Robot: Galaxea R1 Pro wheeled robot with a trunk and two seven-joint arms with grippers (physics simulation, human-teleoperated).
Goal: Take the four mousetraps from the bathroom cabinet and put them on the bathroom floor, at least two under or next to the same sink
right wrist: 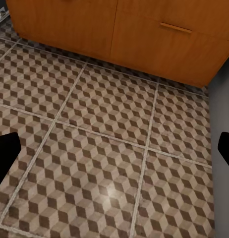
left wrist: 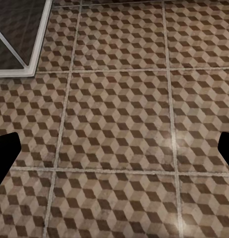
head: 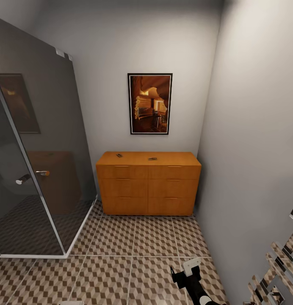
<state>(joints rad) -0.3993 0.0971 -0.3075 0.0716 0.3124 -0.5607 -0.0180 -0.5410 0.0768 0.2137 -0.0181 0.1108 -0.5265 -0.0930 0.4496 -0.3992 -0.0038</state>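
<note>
The orange-brown cabinet (head: 148, 186) stands against the far wall, and its lower drawers (right wrist: 144, 34) appear in the right wrist view. Two small dark-wired mousetraps lie on its top, one (head: 119, 155) toward the left and one (head: 153, 159) near the middle. The cube-patterned bathroom floor (head: 121, 254) stretches between me and the cabinet. My right gripper (head: 186, 271) hangs low over the tiles at the near right, well short of the cabinet. In its wrist view the right gripper (right wrist: 114, 153) is open and empty. The left gripper (left wrist: 114, 153) is also open over bare tiles (left wrist: 119, 124).
A tinted glass shower enclosure (head: 32, 169) with a chrome frame and handle takes up the left side; its corner (left wrist: 25, 49) is in the left wrist view. A grey wall (head: 256, 148) closes the right, with a chrome towel rail (head: 277, 271) near me. A framed picture (head: 150, 103) hangs above the cabinet.
</note>
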